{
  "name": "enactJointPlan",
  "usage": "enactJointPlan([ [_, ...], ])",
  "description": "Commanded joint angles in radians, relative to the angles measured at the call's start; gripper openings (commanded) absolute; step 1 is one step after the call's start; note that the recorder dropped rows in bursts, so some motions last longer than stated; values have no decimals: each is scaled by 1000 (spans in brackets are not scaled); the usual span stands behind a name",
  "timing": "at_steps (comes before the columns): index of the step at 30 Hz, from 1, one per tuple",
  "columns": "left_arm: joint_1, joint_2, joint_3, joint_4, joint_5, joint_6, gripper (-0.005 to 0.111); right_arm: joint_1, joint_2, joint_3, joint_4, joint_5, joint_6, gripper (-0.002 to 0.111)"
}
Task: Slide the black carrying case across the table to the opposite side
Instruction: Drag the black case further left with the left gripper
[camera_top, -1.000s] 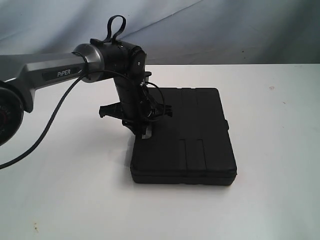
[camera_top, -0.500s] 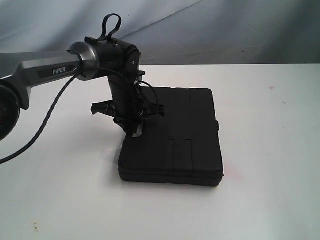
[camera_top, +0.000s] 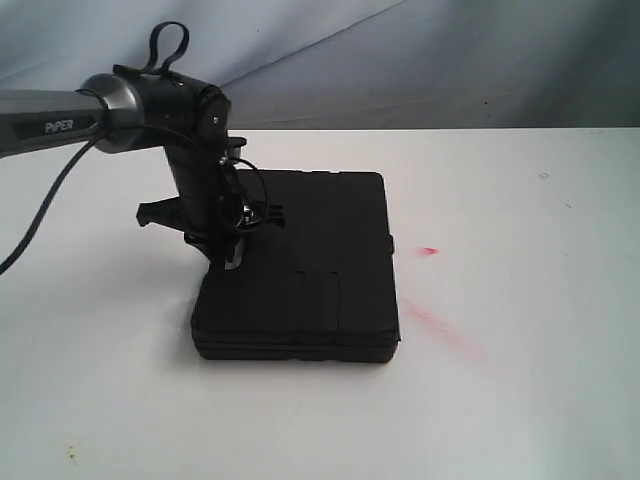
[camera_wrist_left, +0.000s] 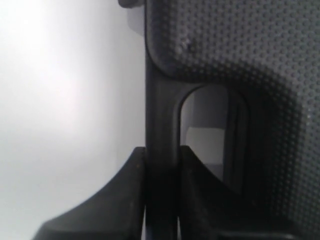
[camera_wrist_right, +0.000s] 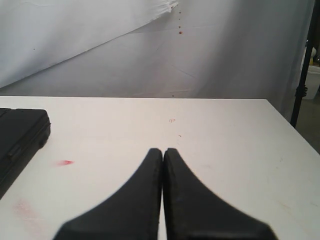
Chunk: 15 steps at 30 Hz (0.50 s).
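Surface: a large white table (camera_top: 520, 300), with a creased grey-blue cloth backdrop (camera_top: 450, 60) behind its far edge.

Left side: the left arm (camera_top: 60, 125), marked "PiPER", comes in over the left edge, a black cable (camera_top: 40, 215) hanging from it. Its wrist bends straight down, and the left gripper (camera_top: 231, 258) meets the left side of the black carrying case (camera_top: 310, 260). The left wrist view confirms the grasp: the two fingers (camera_wrist_left: 125, 200) are clamped on either side of the thin bar of the handle (camera_wrist_left: 161, 100), with the case's pebbled shell beside it.

Centre: the case lies flat on the table, left of the middle, its far side a short way in from the far edge. The table's near edge is out of frame. A small tab (camera_top: 390, 243) projects from the case's right side.

Right of the case: a small red spot (camera_top: 430, 250) lies near that side without touching it, and a faint red smear (camera_top: 445, 330) lies nearer the front. A dark speck (camera_top: 543, 176) sits toward the far right corner.

Right side: the right gripper (camera_wrist_right: 163, 152) does not show in the exterior view. Its own camera shows the fingers pressed together with nothing between them, bare tabletop beyond, well apart from the case.
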Motion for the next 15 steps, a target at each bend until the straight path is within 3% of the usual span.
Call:
enactJointPlan([
  [1, 32, -66, 82, 68, -42, 13, 0, -6, -7, 3, 3, 4, -1, 0],
  [15, 158, -182, 366, 114, -221, 93, 0, -6, -7, 3, 3, 4, -1, 0],
])
